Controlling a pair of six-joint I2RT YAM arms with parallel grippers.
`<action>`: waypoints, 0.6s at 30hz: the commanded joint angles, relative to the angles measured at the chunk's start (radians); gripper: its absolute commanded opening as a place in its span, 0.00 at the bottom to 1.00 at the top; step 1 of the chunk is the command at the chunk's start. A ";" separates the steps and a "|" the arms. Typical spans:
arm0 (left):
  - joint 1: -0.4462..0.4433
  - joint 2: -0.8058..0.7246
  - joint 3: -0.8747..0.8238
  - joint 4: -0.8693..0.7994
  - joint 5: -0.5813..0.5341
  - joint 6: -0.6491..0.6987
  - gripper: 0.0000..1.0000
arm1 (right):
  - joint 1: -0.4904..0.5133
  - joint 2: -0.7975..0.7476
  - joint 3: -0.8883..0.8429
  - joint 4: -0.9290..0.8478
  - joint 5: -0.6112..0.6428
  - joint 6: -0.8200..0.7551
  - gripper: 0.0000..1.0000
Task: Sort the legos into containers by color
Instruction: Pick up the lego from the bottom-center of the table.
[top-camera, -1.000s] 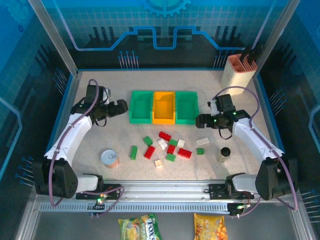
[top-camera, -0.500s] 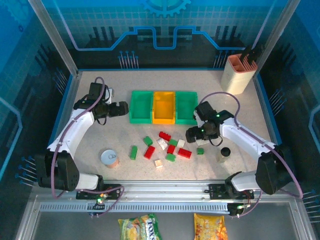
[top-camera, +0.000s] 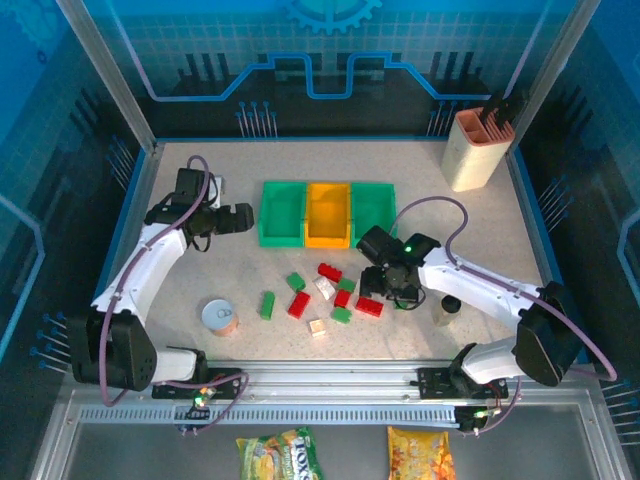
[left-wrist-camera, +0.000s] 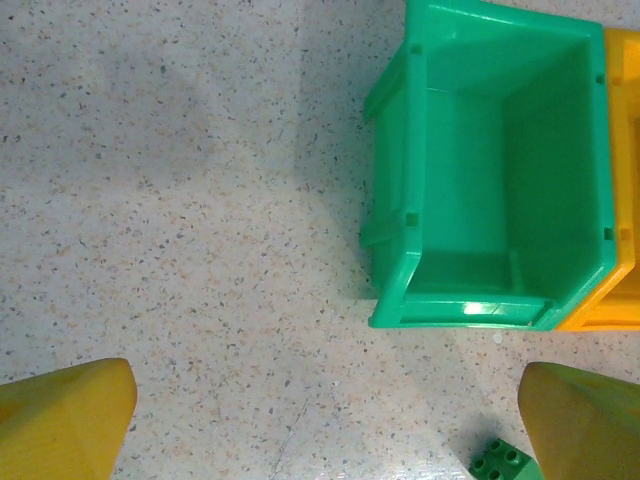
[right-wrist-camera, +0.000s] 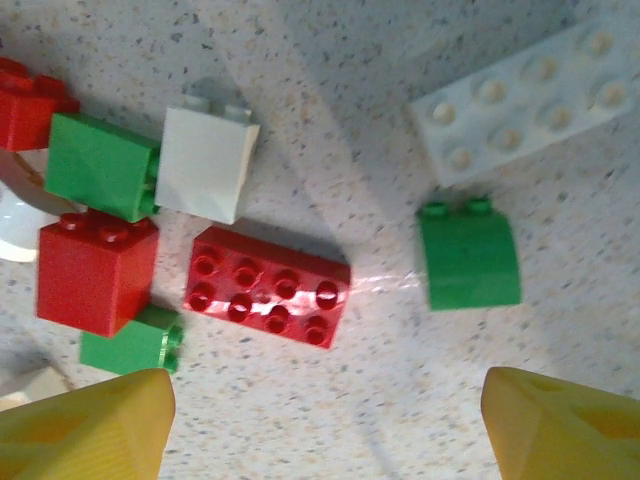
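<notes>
A: Starting big. The table is carrying the 3 containers in a row: left green bin, orange-yellow bin, right green bin.

B: The left gripper is hovering with its jaws spread wide, gripping nothing. The left green bin is lying ahead of them, offset toward the right-hand finger in the wrist view.

A: Anything closer in?

B: 1 green lego is peeking out just beside that same finger.

A: Now the right gripper. Its jaws are parted too, with nothing between them, and it is pointing down over the loose legos lying on the table.

B: Just ahead of its gap, a red 8-stud brick is lying flat. A green curved brick is sitting apart from it, toward the right-hand finger.

A: Farther out from the jaws, a white 8-stud piece is lying beyond the green one. A white slope is touching a green block, and a red block is sitting ahead of the left-hand finger.
</notes>
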 joint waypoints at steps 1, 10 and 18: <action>0.008 -0.022 -0.016 0.011 -0.016 0.021 0.99 | 0.041 0.034 -0.023 0.043 -0.008 0.227 0.80; 0.023 -0.034 -0.021 0.013 -0.021 0.016 0.99 | 0.098 0.157 -0.023 0.104 -0.040 0.289 0.76; 0.043 -0.045 -0.024 0.018 -0.009 0.017 0.99 | 0.091 0.206 -0.032 0.110 -0.033 0.311 0.78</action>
